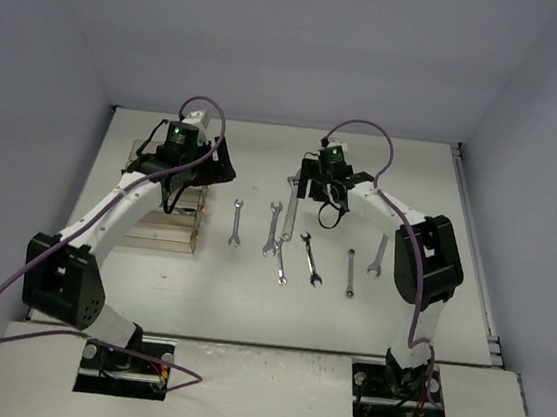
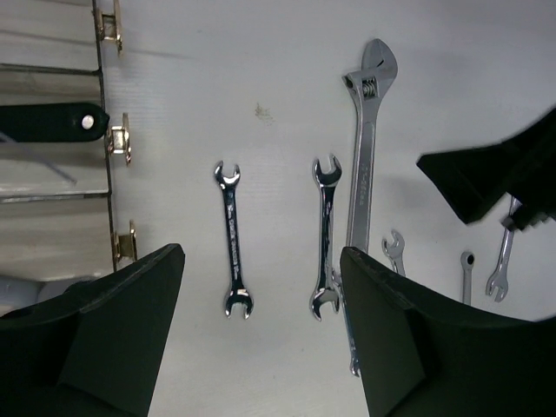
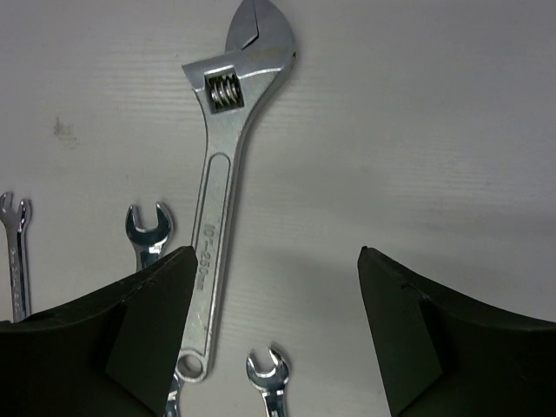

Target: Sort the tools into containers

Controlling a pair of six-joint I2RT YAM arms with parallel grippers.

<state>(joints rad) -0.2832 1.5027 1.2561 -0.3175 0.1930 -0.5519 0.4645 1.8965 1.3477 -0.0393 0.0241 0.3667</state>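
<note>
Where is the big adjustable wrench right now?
The adjustable wrench lies flat on the table, centre of the top view, just under the open right gripper, with a smaller open-ended wrench on its left.

Bright even overhead light, soft faint shadows, chrome glare, sharp focus, overhead view coarser

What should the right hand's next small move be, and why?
Probably nudge the right hand sideways until it is centred over the adjustable wrench, then lower it. The hand is open and empty, and the wrench's handle lies off centre, close to one side of the gap.
</note>
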